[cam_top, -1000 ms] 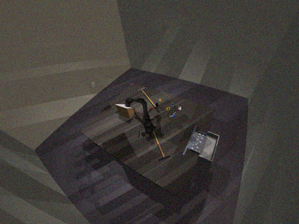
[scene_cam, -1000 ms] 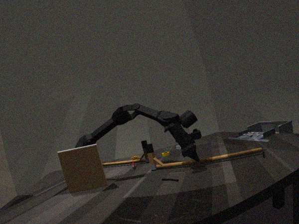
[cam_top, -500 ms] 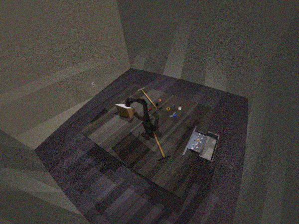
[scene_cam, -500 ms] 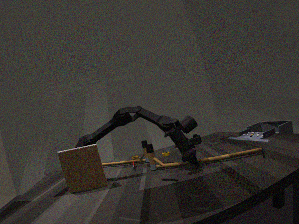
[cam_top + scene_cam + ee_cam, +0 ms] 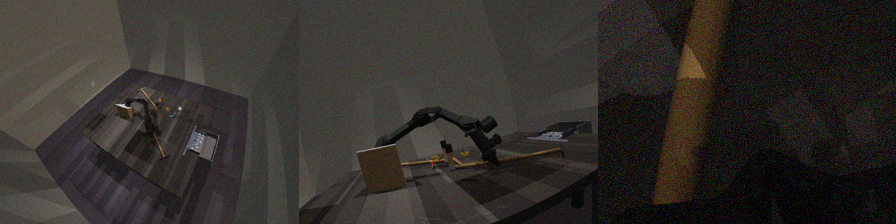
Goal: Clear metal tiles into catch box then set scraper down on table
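Observation:
The long scraper's wooden handle (image 5: pixel 159 147) (image 5: pixel 530 155) (image 5: pixel 685 130) lies on the table, with its wide dark head (image 5: pixel 164 158) toward the near side. My gripper (image 5: pixel 496 163) (image 5: pixel 764 157) is shut with nothing between the fingers. It is low at the handle; in the wrist view the handle passes left of the fingertips. Whether they touch is too dark to tell. Several small metal tiles (image 5: pixel 198 142) (image 5: pixel 553 134) lie scattered on the steel bench plate (image 5: pixel 186 150) (image 5: pixel 535 138). The catch box (image 5: pixel 209 148) (image 5: pixel 584 128) is at the plate's far end.
A second wooden-handled tool (image 5: pixel 148 97) (image 5: pixel 418 163) lies at the back. A wooden block (image 5: pixel 124 111) (image 5: pixel 381 169) stands near the arm's base. Black-topped wooden pieces (image 5: pixel 449 149), a yellow ring (image 5: pixel 168 108), a blue item (image 5: pixel 173 115) and a red item (image 5: pixel 150 108) (image 5: pixel 432 163) lie around.

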Robot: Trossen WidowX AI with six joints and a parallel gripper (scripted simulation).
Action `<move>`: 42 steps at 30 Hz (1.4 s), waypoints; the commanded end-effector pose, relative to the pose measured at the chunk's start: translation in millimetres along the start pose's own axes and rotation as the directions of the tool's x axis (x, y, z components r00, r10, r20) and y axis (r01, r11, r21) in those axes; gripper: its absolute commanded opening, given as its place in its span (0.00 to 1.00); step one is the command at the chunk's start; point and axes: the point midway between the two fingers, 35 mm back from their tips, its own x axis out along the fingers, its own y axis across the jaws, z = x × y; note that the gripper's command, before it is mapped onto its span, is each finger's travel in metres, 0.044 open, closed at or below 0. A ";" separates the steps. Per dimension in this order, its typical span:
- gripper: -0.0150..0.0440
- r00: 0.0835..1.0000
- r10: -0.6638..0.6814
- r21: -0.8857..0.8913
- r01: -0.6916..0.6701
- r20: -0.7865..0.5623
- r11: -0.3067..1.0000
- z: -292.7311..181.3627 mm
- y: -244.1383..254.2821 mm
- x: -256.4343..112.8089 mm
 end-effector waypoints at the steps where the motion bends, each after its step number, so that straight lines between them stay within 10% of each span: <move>1: 0.25 1.000 -0.003 0.001 0.003 0.005 1.000 3.4 3.0 -0.3; 42: 0.25 1.000 -0.002 0.001 0.002 0.005 1.000 14.7 40.6 6.1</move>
